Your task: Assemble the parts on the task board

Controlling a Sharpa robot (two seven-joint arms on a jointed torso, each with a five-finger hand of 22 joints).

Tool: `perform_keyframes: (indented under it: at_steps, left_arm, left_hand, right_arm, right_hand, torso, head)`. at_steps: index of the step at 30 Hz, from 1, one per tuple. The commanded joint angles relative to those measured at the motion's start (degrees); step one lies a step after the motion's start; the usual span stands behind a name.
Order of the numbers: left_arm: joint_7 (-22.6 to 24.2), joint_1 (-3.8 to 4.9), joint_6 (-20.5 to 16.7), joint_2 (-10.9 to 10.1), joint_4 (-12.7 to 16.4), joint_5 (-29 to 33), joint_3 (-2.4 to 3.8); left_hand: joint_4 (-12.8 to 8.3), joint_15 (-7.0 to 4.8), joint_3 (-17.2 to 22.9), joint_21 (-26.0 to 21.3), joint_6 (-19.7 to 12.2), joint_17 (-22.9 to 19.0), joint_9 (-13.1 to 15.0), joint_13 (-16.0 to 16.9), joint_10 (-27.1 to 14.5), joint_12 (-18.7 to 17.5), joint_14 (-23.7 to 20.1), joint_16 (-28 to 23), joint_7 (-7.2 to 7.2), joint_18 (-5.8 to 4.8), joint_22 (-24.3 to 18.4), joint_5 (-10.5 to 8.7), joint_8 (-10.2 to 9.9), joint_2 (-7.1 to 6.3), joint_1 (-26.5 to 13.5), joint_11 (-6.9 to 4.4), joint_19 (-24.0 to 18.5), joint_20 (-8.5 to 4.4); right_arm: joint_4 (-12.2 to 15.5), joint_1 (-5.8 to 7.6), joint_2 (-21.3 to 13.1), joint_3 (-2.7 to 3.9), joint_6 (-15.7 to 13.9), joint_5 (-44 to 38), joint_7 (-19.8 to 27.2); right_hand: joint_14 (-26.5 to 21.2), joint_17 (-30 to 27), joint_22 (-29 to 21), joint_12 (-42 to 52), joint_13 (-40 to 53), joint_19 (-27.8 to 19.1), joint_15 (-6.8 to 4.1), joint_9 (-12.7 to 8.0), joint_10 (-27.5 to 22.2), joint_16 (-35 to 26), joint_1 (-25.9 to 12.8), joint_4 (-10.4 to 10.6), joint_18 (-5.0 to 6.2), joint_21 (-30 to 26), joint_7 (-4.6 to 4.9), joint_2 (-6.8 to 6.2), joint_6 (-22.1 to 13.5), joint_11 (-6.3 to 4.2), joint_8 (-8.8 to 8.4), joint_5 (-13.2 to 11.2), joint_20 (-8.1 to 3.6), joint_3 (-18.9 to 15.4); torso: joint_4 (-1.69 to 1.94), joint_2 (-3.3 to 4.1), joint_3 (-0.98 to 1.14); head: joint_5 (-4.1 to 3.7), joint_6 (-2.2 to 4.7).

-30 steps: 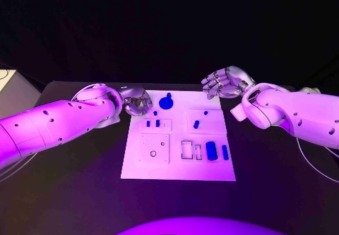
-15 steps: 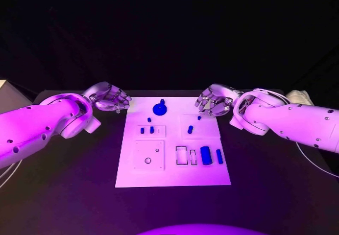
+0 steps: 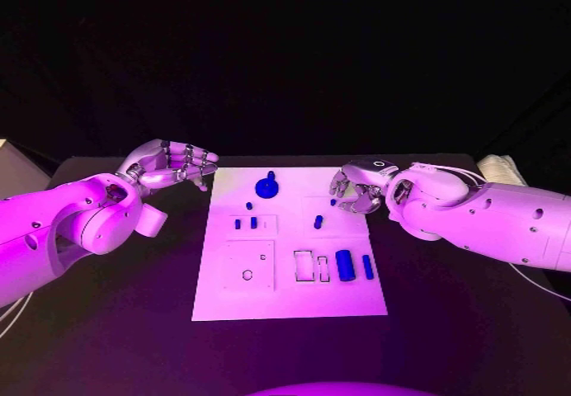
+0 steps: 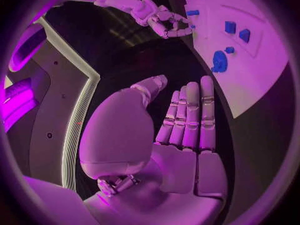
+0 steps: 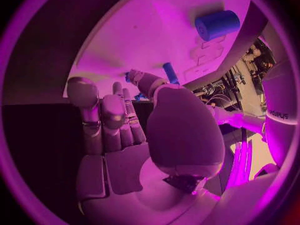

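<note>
White task board [image 3: 290, 285], a flat rectangular plate, lies in the middle of the black table [image 3: 107, 330], between the two arms. Small blue parts on it: a round knob-like piece [image 3: 266, 186] near the far edge, two short pegs [image 3: 244, 223] in a square panel on the left half, a slim peg [image 3: 318, 221] on the right half, a thick blue cylinder [image 3: 345, 265] and a thin blue bar [image 3: 368, 265] beside the outlined slots nearer the robot.

Left hand [image 3: 172, 162] hangs off the board's far left corner, over the table; fingers [image 4: 190, 116] straight and side by side, holding nothing.

Right hand [image 3: 358, 191] sits over the board's far right edge, fingers [image 5: 103, 117] curled towards the thumb, nothing in them; the slim peg lies just beyond the fingertips.

Writing on the right arm's casing in the right wrist view is too small to read reliably.
</note>
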Motion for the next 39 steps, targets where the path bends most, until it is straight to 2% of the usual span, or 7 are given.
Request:
perform_keyframes:
  at_steps: [1,3,7,10,14,23,39]
  left_arm:
    - [4.7,-0.19,0.3,-0.4,1.1,4.8,0.04]
    - [5.1,-0.26,0.2,-0.6,1.6,5.6,0.03]
    - [5.6,-0.33,0.0,-0.9,2.1,6.6,0.03]
    - [5.7,-0.35,-0.1,-1.1,2.2,7.0,0.03]
    - [5.7,-0.36,-0.1,-1.1,2.4,7.2,0.03]
    - [5.4,-0.37,-0.2,-1.2,2.5,7.4,0.03]
    - [4.6,-0.36,-0.1,-1.3,2.6,7.4,0.03]
  left_hand:
    - [0.0,0.04,-0.3,-0.3,0.2,-0.1,0.0,-0.1,-0.3,0.4,0.2,-0.4,-0.03,0.85,-0.3,-0.05,0.4,0.30,-0.3,0.06,0.4,-0.07]
    - [0.0,0.03,-0.3,-0.4,0.2,-0.1,0.0,-0.1,-0.3,0.4,0.2,-0.4,-0.03,0.86,-0.3,-0.03,0.4,0.36,-0.2,0.06,0.5,-0.08]
    - [0.1,0.02,-0.3,-0.7,0.2,-0.1,0.0,-0.1,-0.4,0.5,0.2,-0.4,-0.01,0.86,-0.5,0.01,0.4,0.54,0.1,0.07,0.7,-0.12]
    - [0.1,0.02,-0.3,-0.7,0.3,-0.1,0.0,-0.1,-0.4,0.5,0.2,-0.5,0.01,0.86,-0.6,0.02,0.5,0.64,0.2,0.08,0.8,-0.14]
    - [0.1,0.01,-0.2,-0.9,0.3,-0.2,0.0,-0.1,-0.4,0.6,0.2,-0.5,0.05,0.86,-0.8,0.05,0.5,0.84,0.6,0.10,1.0,-0.19]
    - [0.0,-0.01,-0.1,-1.1,0.3,-0.2,0.0,-0.2,-0.5,0.6,0.2,-0.6,0.10,0.85,-1.0,0.08,0.5,1.18,1.2,0.12,1.3,-0.27]
    - [-0.4,-0.03,0.2,-1.2,0.3,-0.3,-0.1,-0.3,-0.7,0.6,0.1,-0.8,0.21,0.84,-1.1,0.15,0.5,1.42,2.2,0.20,1.6,-0.40]
  right_arm:
    - [0.2,-0.24,0.1,0.03,1.2,-4.2,-2.3]
    - [0.1,-0.44,0.3,0.03,1.2,-4.3,-2.4]
    - [0.0,-0.86,0.6,0.02,0.7,-4.3,-2.3]
    - [-0.1,-1.18,1.0,0.02,-0.4,-4.3,-2.2]
    - [-0.4,-1.47,1.5,0.01,-1.2,-4.1,-2.2]
    - [-1.4,-2.14,3.0,-0.02,-1.4,-3.5,-2.7]
    - [-1.2,-2.51,3.5,-0.03,-3.5,-2.8,-4.8]
  right_hand:
    - [2.5,1.0,1.3,-0.1,0.0,0.1,0.24,0.0,-0.4,1.3,0.1,0.0,-0.74,1.2,0.06,-0.11,-0.3,0.04,-0.22,-0.3,0.04,-0.4]
    - [2.6,1.8,2.6,0.0,0.1,0.3,0.25,0.1,-0.3,2.6,0.3,0.1,-0.90,2.4,0.10,0.05,-0.1,0.07,-0.17,-0.2,0.08,-0.4]
    - [2.8,3.4,5.5,0.6,0.4,0.7,0.11,0.4,1.1,5.1,0.5,0.3,-1.23,5.1,-0.01,0.47,0.6,-0.13,0.11,0.0,0.08,0.1]
    - [2.8,4.7,7.9,0.6,0.5,1.0,-0.11,0.7,1.9,7.2,0.9,0.5,-1.51,7.4,-0.13,1.21,1.5,-0.30,0.45,-0.9,-0.01,1.6]
    - [2.8,5.2,9.0,0.5,0.6,1.0,-0.14,1.0,2.5,8.2,0.8,0.7,-1.60,8.3,-0.19,1.36,2.0,-0.42,0.68,-1.1,-0.08,2.6]
    - [2.9,7.2,13.7,0.8,1.0,1.3,-0.72,2.3,5.2,11.6,0.8,0.8,-2.17,12.5,-1.05,3.41,4.5,-1.28,2.27,-1.1,-0.45,4.8]
    - [3.0,7.9,20.7,1.0,2.2,2.3,-1.83,5.1,9.6,13.9,1.2,-1.0,-3.23,18.7,-2.32,6.02,7.1,-2.72,5.36,-1.3,-1.33,5.4]
  torso:
    - [0.06,-0.02,-0.09]
    - [0.06,-0.03,-0.14]
    - [-0.08,0.09,-0.02]
    - [-0.07,0.12,0.03]
    - [0.04,0.14,0.04]
    - [-0.04,0.13,0.07]
    - [-0.10,0.04,0.09]
  head:
    - [0.01,0.08]
    - [0.02,0.08]
    - [0.28,-0.02]
    - [0.29,-0.09]
    - [0.26,-0.30]
    - [0.34,-0.75]
    - [0.16,-1.31]
